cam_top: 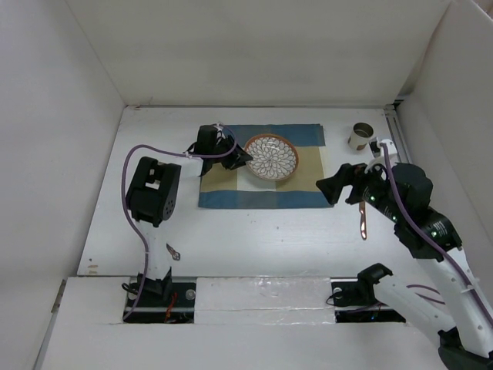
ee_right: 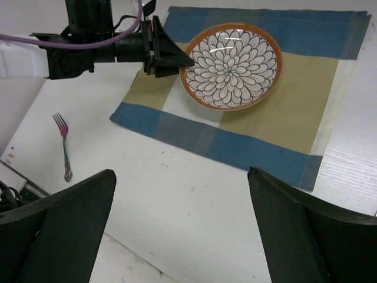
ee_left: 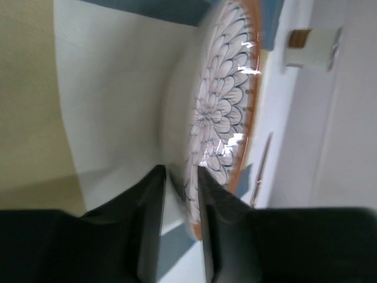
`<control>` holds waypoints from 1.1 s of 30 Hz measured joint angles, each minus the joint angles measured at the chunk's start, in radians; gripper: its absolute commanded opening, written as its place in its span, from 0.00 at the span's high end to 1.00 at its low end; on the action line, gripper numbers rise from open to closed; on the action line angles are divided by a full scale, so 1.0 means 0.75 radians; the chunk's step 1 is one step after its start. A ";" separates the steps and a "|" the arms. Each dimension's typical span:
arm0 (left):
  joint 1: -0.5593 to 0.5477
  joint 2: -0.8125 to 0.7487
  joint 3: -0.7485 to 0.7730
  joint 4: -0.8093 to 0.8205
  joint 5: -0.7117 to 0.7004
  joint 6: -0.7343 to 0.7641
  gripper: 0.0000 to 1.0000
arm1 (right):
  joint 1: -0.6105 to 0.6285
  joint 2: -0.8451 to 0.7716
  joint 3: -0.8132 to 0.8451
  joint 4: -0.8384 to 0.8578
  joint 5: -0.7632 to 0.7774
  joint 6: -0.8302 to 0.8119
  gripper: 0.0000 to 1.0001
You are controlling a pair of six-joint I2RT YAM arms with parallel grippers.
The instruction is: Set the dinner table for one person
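On the mat, your left gripper pinched the plate rim | right gripper gaped empty | fork and cup lay unplaced.

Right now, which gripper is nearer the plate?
Left. The left gripper sits at the left rim of the plate on the mat; the right gripper hovers open off the mat's right edge, clear of the plate.

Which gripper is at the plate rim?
The left gripper: its fingers pinch the plate rim. The right gripper hangs open, holding nothing.
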 measured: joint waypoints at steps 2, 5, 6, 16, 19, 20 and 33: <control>0.000 0.000 0.002 0.006 0.006 -0.007 0.62 | 0.000 0.003 0.000 0.000 0.000 0.000 0.00; 0.000 0.000 0.007 0.011 0.002 -0.022 0.47 | 0.000 0.004 0.000 0.000 0.000 0.000 0.00; 0.000 0.000 0.009 0.009 -0.003 -0.019 0.43 | 0.000 0.004 0.000 0.001 0.000 0.000 0.00; 0.000 -0.149 0.002 -0.164 -0.178 -0.026 0.00 | -0.018 0.102 0.002 0.025 0.073 0.033 0.00; 0.001 -0.238 0.015 -0.281 -0.270 -0.019 0.00 | -0.079 0.227 0.002 0.054 0.106 0.064 0.00; 0.001 -0.259 0.023 -0.316 -0.302 -0.016 0.00 | -0.118 0.274 0.002 0.071 0.113 0.072 0.00; 0.008 -0.761 0.234 -0.978 -0.897 0.167 0.00 | -0.693 1.113 0.478 0.122 0.291 0.127 0.03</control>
